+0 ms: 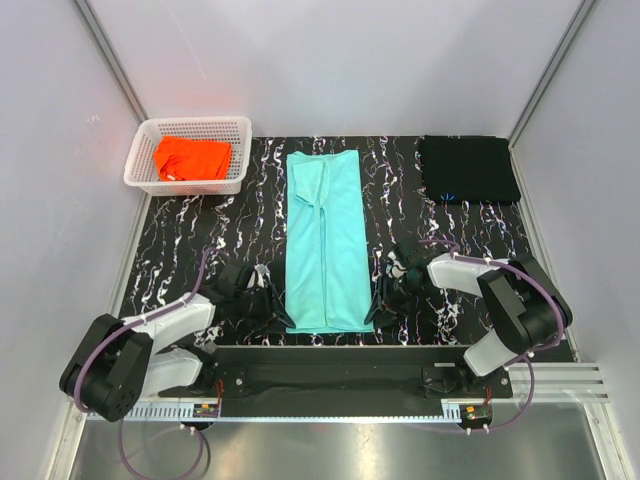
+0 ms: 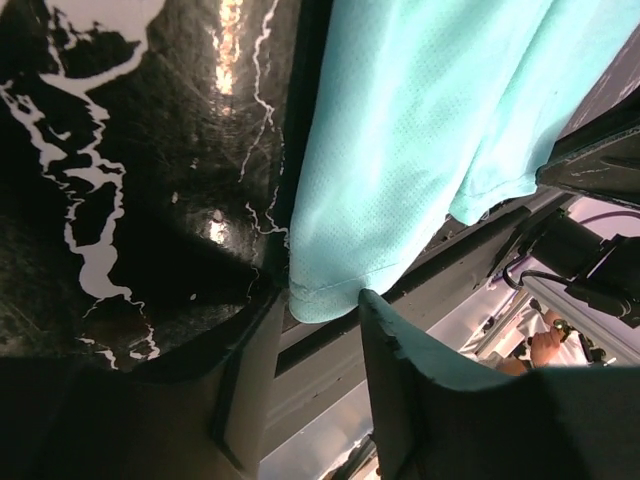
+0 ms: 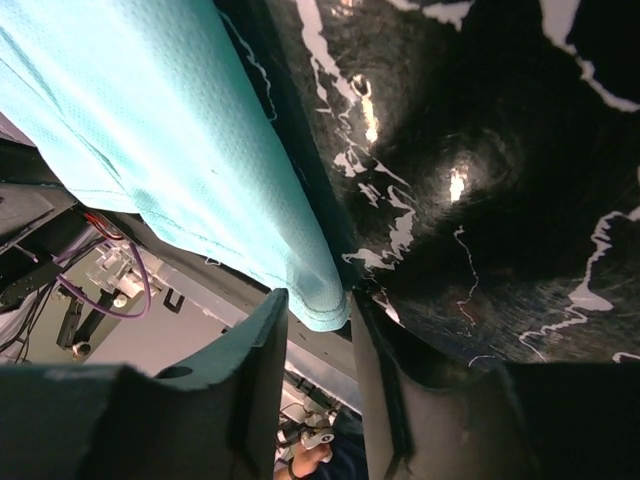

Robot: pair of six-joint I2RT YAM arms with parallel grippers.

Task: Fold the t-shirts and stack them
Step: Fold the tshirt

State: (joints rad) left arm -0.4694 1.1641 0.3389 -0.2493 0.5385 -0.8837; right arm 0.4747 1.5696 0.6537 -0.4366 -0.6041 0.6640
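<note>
The mint-teal t-shirt (image 1: 323,240) lies on the table's middle, folded into a long strip running front to back. My left gripper (image 1: 277,312) is at its near left corner and my right gripper (image 1: 378,310) at its near right corner. In the left wrist view the left gripper (image 2: 320,303) is open, with the teal hem corner (image 2: 320,290) at its fingertips. In the right wrist view the right gripper (image 3: 318,300) is open, with the teal corner (image 3: 325,300) between its fingers. The orange t-shirt (image 1: 192,158) lies crumpled in the basket. The black t-shirt (image 1: 467,168) lies folded at the back right.
The white lattice basket (image 1: 190,122) stands at the back left corner. The black white-veined tabletop (image 1: 200,250) ends at a metal rail (image 1: 330,357) just in front of the teal shirt's near hem. Grey walls enclose the left, back and right sides.
</note>
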